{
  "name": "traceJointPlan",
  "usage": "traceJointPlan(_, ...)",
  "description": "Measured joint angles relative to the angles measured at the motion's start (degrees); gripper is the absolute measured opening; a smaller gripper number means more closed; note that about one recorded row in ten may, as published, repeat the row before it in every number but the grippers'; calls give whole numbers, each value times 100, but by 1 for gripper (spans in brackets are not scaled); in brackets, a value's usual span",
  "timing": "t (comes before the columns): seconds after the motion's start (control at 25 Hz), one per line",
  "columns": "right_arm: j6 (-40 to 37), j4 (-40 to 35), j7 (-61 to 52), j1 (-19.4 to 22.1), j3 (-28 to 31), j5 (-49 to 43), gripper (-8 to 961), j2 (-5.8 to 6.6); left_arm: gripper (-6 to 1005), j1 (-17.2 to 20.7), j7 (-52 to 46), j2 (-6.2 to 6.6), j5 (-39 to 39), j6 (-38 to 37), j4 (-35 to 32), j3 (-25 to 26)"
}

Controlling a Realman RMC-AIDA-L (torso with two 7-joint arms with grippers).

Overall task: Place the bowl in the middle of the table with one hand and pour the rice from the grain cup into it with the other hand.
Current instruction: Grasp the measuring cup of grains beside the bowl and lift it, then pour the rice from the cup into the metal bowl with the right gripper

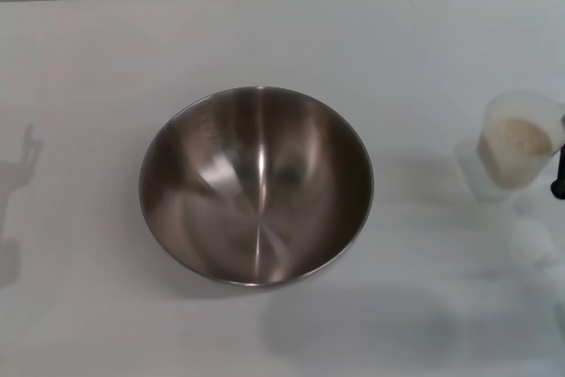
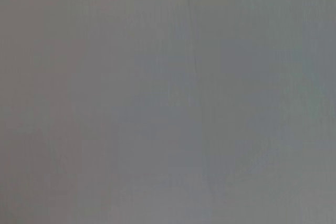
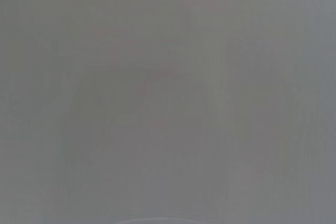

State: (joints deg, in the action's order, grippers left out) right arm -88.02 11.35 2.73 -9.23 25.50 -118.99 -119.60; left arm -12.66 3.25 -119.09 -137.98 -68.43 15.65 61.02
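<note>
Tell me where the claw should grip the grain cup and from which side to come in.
Grip the grain cup by the thin part at its right side, coming in level from the robot's right, probably with the right claw at that edge. It stands upright with rice inside, so a side hold keeps it level and clears the bowl on its left.

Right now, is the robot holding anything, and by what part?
Cannot be told. A dark part of the right end effector shows at the frame's edge beside the grain cup, its contact hidden. The bowl stands free.
</note>
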Motion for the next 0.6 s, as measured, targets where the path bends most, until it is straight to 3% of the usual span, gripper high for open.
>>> traceJointPlan(0.2, -540, -7, 266, -202, -23, -31, 11, 19, 833, 4, 0, 0, 3, 0, -1, -3)
traceJointPlan(0.36, -789, -42, 331, -604, -58, -63, 11, 25, 833, -5, 0, 0, 7, 10, -1, -6)
traceJointPlan(0.6, -843, -42, 572, -923, -104, -76, 10, 25, 833, -7, 0, 0, 8, 13, -1, -12)
